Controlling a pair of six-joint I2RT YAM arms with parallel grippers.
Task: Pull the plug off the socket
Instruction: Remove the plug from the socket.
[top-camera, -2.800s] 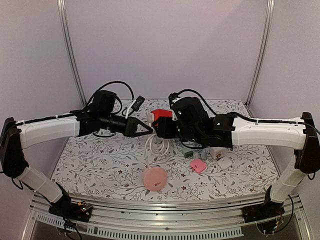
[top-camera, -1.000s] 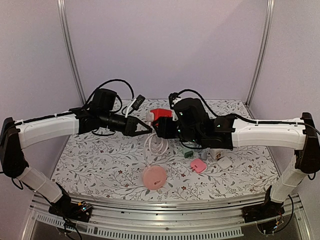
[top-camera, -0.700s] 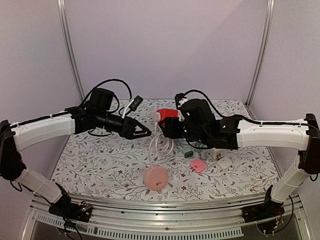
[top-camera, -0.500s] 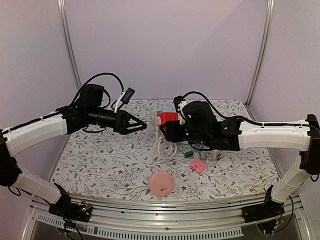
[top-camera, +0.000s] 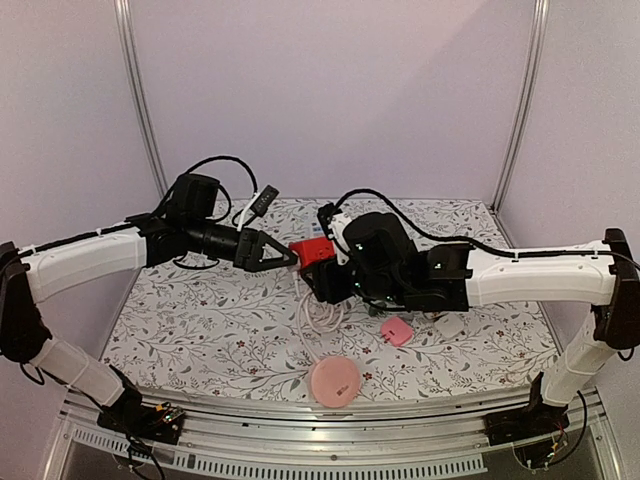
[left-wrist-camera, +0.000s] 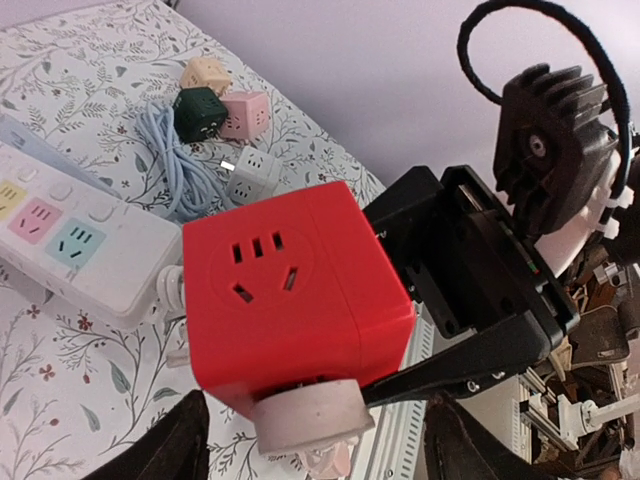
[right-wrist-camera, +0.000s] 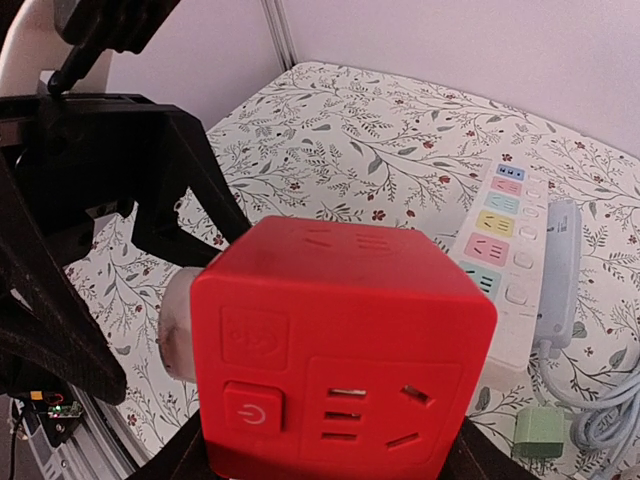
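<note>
The socket, a red cube (top-camera: 311, 250), hangs in the air above the table with my right gripper (top-camera: 326, 276) shut on it. In the right wrist view the cube (right-wrist-camera: 340, 340) fills the space between my right gripper's (right-wrist-camera: 330, 455) jaws. A white round plug (right-wrist-camera: 180, 325) sits in its left face. In the left wrist view the plug (left-wrist-camera: 305, 412) sticks out under the cube (left-wrist-camera: 290, 300). My left gripper (left-wrist-camera: 315, 445) is open, one dark finger on each side of the plug, not touching it. A white cable (top-camera: 308, 320) hangs from the plug to a pink round reel (top-camera: 334, 380).
A white power strip (right-wrist-camera: 500, 235) with coloured outlets lies on the flowered table cloth (top-camera: 200, 340). Small cube sockets (left-wrist-camera: 222, 110) and a coiled blue cable (left-wrist-camera: 165, 160) lie to the right of it. A pink cube (top-camera: 397, 331) and a green adapter (right-wrist-camera: 540, 435) lie under the right arm.
My left gripper opened, drew back to the left away from the cube, then returned with its fingers apart around the plug. The cube shifted left and the pink reel slid right.
</note>
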